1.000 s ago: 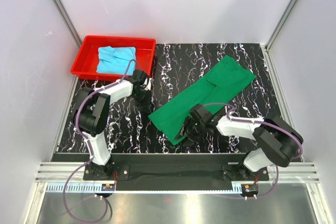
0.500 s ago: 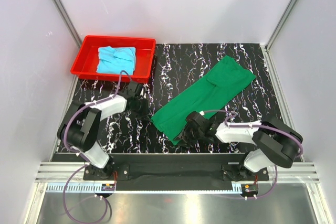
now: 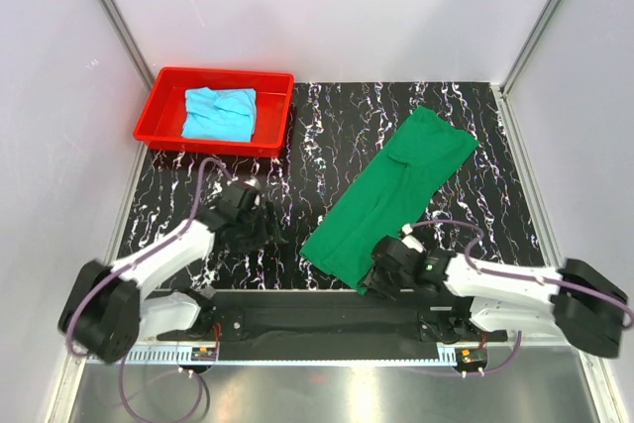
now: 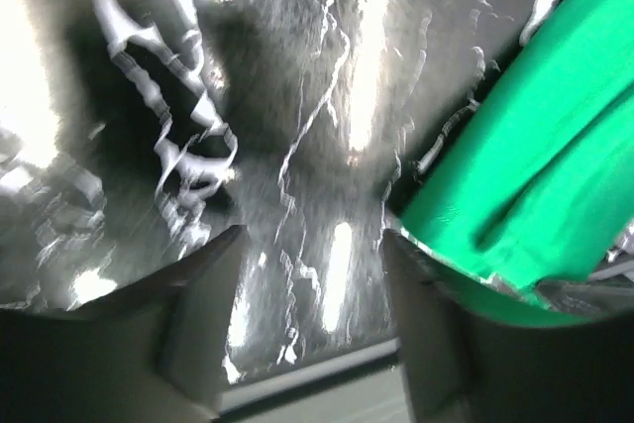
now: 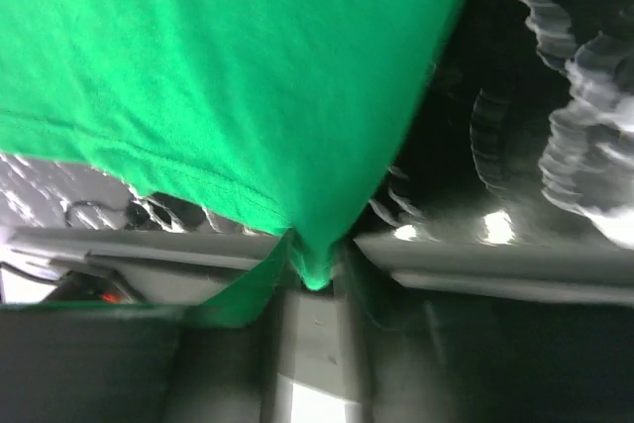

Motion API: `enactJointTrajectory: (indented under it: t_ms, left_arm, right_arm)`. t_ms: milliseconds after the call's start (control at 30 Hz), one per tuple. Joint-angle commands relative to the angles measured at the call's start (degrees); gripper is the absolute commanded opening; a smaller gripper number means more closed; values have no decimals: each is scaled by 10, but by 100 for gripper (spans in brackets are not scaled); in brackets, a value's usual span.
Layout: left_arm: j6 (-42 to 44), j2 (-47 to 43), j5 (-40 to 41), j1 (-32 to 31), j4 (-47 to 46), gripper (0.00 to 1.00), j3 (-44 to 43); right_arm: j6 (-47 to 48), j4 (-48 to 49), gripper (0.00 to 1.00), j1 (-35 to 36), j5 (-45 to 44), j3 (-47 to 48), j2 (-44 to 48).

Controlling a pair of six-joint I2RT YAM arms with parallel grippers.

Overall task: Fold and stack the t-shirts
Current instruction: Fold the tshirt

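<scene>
Black marbled worktop (image 3: 327, 136) covers the floor of a white-walled booth, and everything you need sits on it. Count two t-shirts. One green t-shirt (image 3: 396, 190) lies in a long band slanting from the near middle toward the far right. One cyan t-shirt (image 3: 220, 113) lies folded inside the single red tray (image 3: 223, 74) at the far left.

Your right hand (image 3: 378, 274) is clamped on the green shirt's near corner, right at the hem (its wrist view shows a peak of cloth pinched between the fingers). Your left hand (image 3: 265, 228) hovers low over bare worktop just left of that shirt, with its fingers apart and nothing between them.

Expect both garments to be light, limp and shapeless. They should drape from whatever point you lift and trail the rest behind, probably sliding easily on this glossy surface. One pinch gathers the cloth into a cone, so the fold line will likely wander unless a second grip stretches the edge. Take hold at the stitched hem or a corner, where the doubled fabric gives the fingers more to bite. The free near corner suits your left hand. The cyan one is already folded.
</scene>
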State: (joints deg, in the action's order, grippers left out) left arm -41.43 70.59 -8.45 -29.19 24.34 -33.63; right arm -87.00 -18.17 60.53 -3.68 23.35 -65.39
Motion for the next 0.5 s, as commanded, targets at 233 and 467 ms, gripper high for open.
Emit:
enactJointTrajectory:
  t_ms: [233,467]
  left_arm:
    - [89,5,-68,-9,-13,80,-85]
    - [112,110,-28,-53,-30,75,-114]
  right_arm:
    - [92,-333,89,-14,-214,103,171]
    - [391,-234,88,-335,-159,210,87]
